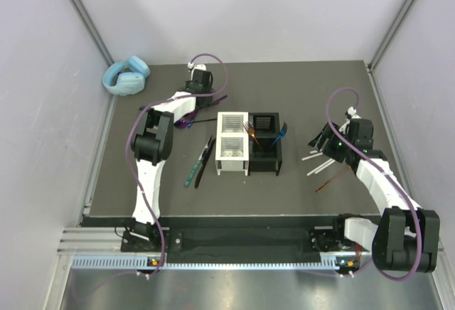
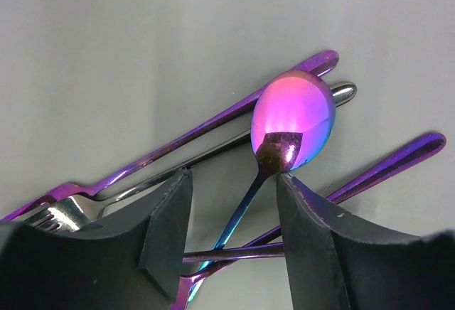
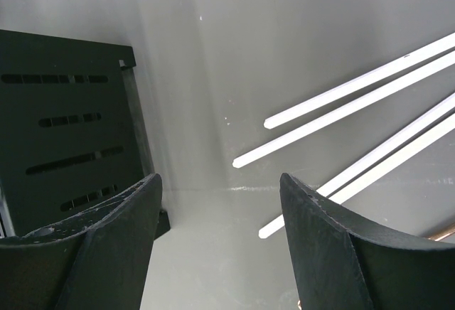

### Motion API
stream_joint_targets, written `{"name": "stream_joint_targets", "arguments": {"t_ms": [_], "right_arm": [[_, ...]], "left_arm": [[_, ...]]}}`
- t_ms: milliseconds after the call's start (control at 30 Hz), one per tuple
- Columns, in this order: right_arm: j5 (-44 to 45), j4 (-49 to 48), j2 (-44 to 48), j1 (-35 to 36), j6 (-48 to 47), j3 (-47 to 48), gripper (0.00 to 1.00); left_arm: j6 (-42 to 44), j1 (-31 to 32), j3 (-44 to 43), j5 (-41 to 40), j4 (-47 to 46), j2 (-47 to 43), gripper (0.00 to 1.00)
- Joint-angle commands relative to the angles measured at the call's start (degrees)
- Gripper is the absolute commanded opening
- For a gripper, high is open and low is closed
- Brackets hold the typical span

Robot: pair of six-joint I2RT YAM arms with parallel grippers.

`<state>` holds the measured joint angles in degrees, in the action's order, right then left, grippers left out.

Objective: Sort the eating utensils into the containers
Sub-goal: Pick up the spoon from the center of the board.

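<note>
left gripper (image 2: 233,180) parted astride spoon (image 2: 293,114) — fork (image 2: 71,212) alongside | right gripper (image 3: 220,182) spread — sticks (image 3: 355,82) beside

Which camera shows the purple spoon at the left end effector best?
Left wrist: the spoon lies close up, bowl and handle clear between the left end effector's open fingers. Top external shows only a tiny purple glint there; right wrist shows none of it.

A dark grey bench (image 1: 313,82) is being enclosed on three sides by pale lilac walls (image 1: 242,11). Its corners are being framed by slanting metal posts (image 1: 85,15), and its near edge is being bordered by a ribbed aluminium rail (image 1: 234,242). Everything is being lit evenly.
</note>
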<state>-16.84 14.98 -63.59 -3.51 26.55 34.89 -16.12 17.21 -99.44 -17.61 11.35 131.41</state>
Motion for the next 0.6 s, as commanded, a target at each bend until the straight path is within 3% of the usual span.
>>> {"name": "stream_joint_targets", "arguments": {"t_ms": [0,100,133,200,567], "right_arm": [[-0.3,-1.2,-0.9,-0.2,-0.9,0.6,0.68],[-0.3,-1.4,-1.2,-0.2,-0.8,0.4,0.68],[-0.3,-1.5,-1.3,-0.2,-0.8,0.4,0.68],[-0.3,-1.7,-1.6,-0.2,-0.7,0.4,0.68],[-0.6,-2.6,-2.2,-0.2,-0.3,0.0,0.68]], "left_arm": [[0.7,-0.4,-1.3,-0.7,-2.0,0.6,0.52],[0.7,-0.4,-1.1,0.0,-2.3,0.5,0.37],[0.5,-0.4,-1.0,0.3,-2.3,0.4,0.18],[0.3,-0.4,-0.4,0.7,-2.4,0.0,0.0],[-1.1,-0.4,7.1,6.0,-4.8,-7.7,0.0]]}}
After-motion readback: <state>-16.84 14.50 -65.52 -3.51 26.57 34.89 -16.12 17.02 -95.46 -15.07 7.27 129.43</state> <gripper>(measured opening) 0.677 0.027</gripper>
